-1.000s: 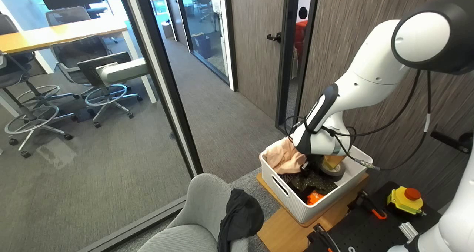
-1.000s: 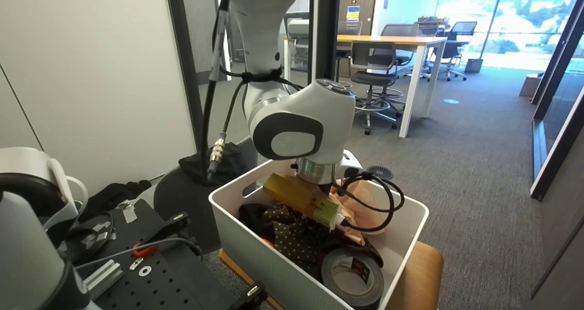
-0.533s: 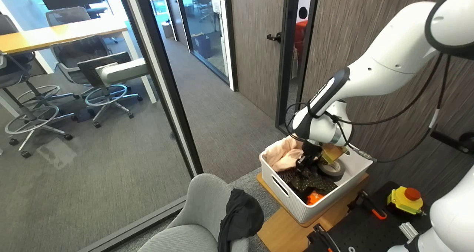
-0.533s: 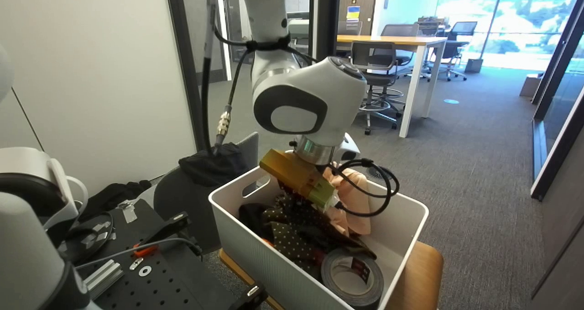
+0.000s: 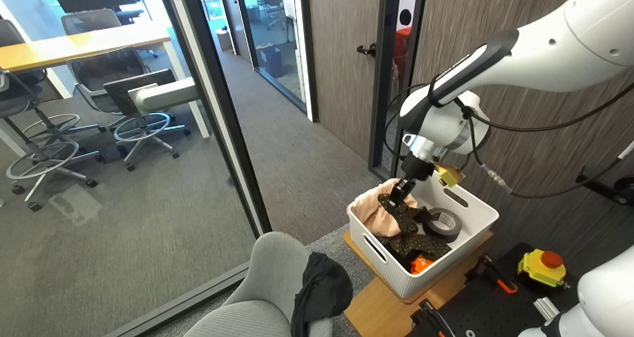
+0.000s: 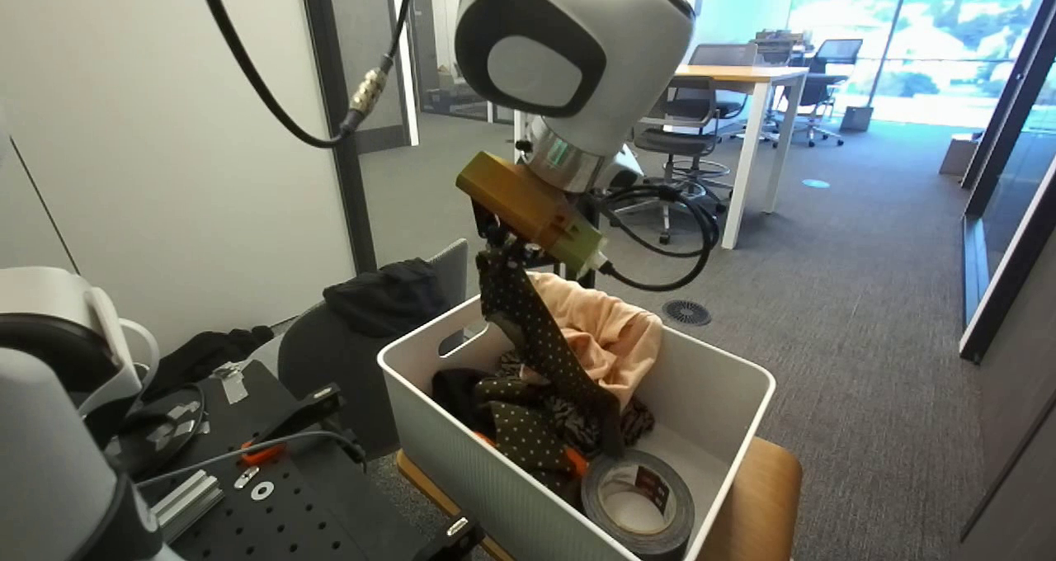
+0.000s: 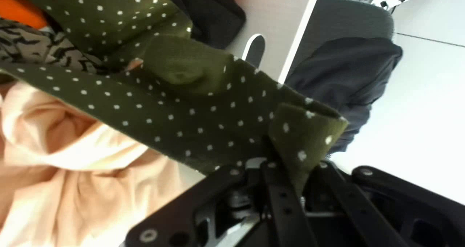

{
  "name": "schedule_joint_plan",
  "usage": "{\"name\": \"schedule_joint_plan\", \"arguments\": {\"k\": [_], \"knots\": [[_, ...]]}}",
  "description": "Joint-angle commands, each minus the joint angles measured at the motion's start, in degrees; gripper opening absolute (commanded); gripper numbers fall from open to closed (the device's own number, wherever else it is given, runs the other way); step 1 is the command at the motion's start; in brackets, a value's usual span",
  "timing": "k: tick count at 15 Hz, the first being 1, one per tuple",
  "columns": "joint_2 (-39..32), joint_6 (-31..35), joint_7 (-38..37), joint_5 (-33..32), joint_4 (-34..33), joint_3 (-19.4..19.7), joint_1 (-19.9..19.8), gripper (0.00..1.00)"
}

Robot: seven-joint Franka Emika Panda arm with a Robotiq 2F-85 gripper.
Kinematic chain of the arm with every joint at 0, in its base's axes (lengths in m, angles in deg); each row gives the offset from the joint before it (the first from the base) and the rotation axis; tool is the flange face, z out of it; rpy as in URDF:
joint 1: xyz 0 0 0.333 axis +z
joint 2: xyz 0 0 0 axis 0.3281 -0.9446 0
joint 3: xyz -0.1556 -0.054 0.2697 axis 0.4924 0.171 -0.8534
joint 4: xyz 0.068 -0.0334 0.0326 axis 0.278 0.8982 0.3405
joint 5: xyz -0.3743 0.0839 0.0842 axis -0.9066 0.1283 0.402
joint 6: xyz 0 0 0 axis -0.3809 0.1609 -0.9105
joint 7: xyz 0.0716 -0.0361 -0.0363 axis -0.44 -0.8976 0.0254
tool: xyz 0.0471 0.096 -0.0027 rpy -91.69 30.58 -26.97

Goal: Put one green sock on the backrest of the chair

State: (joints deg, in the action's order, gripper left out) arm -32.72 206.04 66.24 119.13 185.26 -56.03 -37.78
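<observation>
A dark olive-green sock with white dots hangs from my gripper in both exterior views (image 5: 406,220) (image 6: 540,322) and fills the wrist view (image 7: 203,120). My gripper (image 5: 397,198) (image 6: 500,247) (image 7: 296,167) is shut on its upper end, above the white bin (image 5: 396,275) (image 6: 462,470). The sock's lower end still lies in the bin. A second dotted green sock (image 6: 528,437) (image 7: 120,18) lies there. The light grey chair (image 5: 277,262) (image 6: 330,371) stands beside the bin. A dark grey-black cloth (image 5: 324,290) (image 6: 388,297) (image 7: 341,72) drapes over its backrest.
The bin also holds a peach garment (image 6: 610,330), a tape roll (image 6: 639,503) and orange cloth (image 5: 421,264). A black perforated table (image 6: 272,511) with tools and a yellow-red button box (image 5: 542,267) stands near. A glass wall frame (image 5: 218,109) is behind the chair.
My gripper has risen out of the bin, drawing the dotted green sock up into a hanging strip. The peach garment and the second sock are now more exposed. The chair is unchanged.
</observation>
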Motion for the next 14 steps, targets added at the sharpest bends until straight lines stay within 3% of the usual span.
{"name": "schedule_joint_plan", "arguments": {"k": [1,6,14], "knots": [[6.43,-7.84,-0.10,-0.62,-0.99,7.76,7.86,0.15],[6.42,-11.22,-1.96,-2.22,-6.64,11.04,14.80,0.13],[-0.63,-10.92,-6.04,-6.76,-18.77,9.98,21.15,0.14]]}}
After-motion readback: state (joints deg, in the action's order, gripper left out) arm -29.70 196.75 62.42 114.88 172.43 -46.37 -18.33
